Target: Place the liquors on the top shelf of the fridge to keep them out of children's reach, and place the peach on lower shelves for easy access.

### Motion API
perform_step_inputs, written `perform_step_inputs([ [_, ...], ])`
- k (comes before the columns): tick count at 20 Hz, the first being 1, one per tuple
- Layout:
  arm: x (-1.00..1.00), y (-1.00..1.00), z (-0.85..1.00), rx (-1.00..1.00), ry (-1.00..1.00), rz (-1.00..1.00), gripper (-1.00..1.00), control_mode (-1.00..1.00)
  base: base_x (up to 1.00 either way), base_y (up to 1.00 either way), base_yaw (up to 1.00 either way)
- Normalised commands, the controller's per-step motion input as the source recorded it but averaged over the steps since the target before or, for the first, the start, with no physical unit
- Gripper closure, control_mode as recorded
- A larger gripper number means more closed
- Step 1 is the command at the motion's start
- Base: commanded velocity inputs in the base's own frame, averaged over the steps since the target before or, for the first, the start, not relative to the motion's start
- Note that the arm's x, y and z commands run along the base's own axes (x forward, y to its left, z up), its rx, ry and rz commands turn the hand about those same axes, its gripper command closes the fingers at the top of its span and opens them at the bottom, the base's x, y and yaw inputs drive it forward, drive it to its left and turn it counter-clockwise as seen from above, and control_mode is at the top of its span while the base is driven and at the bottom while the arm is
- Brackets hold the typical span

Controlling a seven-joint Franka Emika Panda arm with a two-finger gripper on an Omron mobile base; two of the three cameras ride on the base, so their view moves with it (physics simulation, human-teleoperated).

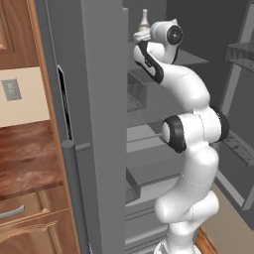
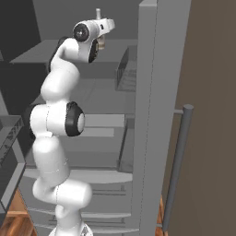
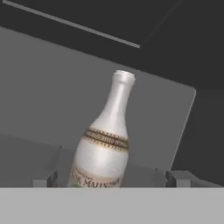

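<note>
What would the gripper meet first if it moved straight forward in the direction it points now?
Most likely the cream-white bottle: in the hand view it stands right ahead, between the fingertips of the open gripper. Behind it is the fridge's grey back wall; the remaining gap is unclear.

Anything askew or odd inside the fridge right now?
Nothing stands out. The cream-white bottle sits on the top shelf between the open gripper's fingers. It looks tilted in the hand view, but that camera rolls with the hand; its neck looks upright in the left base view. No spill or damage is visible.

One cream-white bottle (image 3: 105, 144) (labelled), one fridge (image 1: 99, 124), one door handle (image 2: 177, 166).
</note>
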Motion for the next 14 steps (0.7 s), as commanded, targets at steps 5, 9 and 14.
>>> perform_step_inputs([
  [5, -0.67, -0.29, 0.04, 0.0, 0.03, -0.06, -1.0, -1.0, 0.0, 0.0, 0.0],
  [9, -0.98, -0.16, 0.0, 0.0, 0.16, -0.02, -1.0, -1.0, 0.0, 0.0, 0.0],
  [14, -1.0, -0.02, -0.01, 0.0, 0.23, 0.0, -1.0, -1.0, 0.0, 0.0, 0.0],
])
